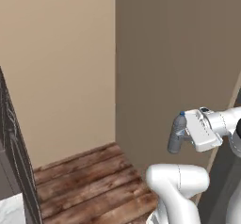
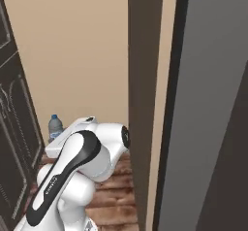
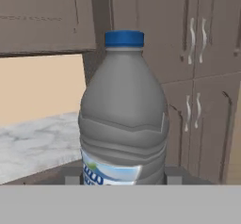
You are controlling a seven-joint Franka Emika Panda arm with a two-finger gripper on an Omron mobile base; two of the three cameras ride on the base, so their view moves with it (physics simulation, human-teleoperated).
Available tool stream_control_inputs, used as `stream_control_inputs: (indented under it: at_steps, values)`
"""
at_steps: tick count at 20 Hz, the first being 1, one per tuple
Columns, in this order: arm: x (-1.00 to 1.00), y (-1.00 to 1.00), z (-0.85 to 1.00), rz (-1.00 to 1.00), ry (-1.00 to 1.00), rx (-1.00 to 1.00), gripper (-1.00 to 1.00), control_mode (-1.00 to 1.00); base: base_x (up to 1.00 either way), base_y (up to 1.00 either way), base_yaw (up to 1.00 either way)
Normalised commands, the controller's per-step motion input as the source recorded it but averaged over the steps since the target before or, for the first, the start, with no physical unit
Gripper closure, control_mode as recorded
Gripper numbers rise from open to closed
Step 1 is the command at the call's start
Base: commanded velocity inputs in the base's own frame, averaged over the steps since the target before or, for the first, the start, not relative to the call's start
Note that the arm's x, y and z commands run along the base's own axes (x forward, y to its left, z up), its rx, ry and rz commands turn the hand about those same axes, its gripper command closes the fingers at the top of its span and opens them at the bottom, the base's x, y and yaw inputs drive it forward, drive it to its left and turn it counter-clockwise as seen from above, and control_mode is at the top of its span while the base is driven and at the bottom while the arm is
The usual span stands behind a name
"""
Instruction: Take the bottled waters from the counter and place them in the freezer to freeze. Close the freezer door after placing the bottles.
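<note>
The gripper (image 1: 184, 138) holds the bottle (image 1: 177, 133) in the air, its fingers pinching the lower body from both sides. In the left base view the bottle stands almost upright, its blue cap up and tilted slightly toward the hand, at the end of the white hand and above the arm's elbow. It hangs in front of a tall brown panel (image 1: 179, 53), clear of the wooden floor (image 1: 89, 180) below. A beige wall (image 1: 61, 68) runs to the left of that panel, and a corner of the marble counter (image 1: 10, 210) shows at the bottom left, well apart from the bottle.

In the right base view the bottle (image 2: 55, 127) peeks over the arm, with its cap and shoulder visible against the beige wall. Dark cabinet doors (image 2: 14, 128) stand to its left. A brown panel edge and a grey door (image 2: 208, 104) rise on the right, well away from the bottle.

The hand view shows the bottle (image 3: 123, 115) close up: grey see-through plastic, ribbed waist, a label with blue print at the bottom, and the blue cap (image 3: 124, 38) on top. The 2 dark fingertips (image 3: 71, 175) sit against its sides at the base. Behind it lie the counter (image 3: 33, 143) on the left and grey-brown cabinets (image 3: 197, 77) with silver handles on the right.
</note>
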Motion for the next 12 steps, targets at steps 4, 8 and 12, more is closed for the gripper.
stream_control_inputs:
  at_steps: [4, 8, 12]
  values:
    - [0.0, 0.0, 0.0, 0.0, 0.0, 0.0, 1.0, 1.0, 0.0, 0.0, -0.78]
    - [0.0, 0.0, 0.0, 0.0, 0.0, 0.0, 1.0, 1.0, 0.0, 0.0, -0.77]
    - [0.0, 0.0, 0.0, 0.0, 0.0, 0.0, 1.0, 1.0, 0.0, 0.0, -0.76]
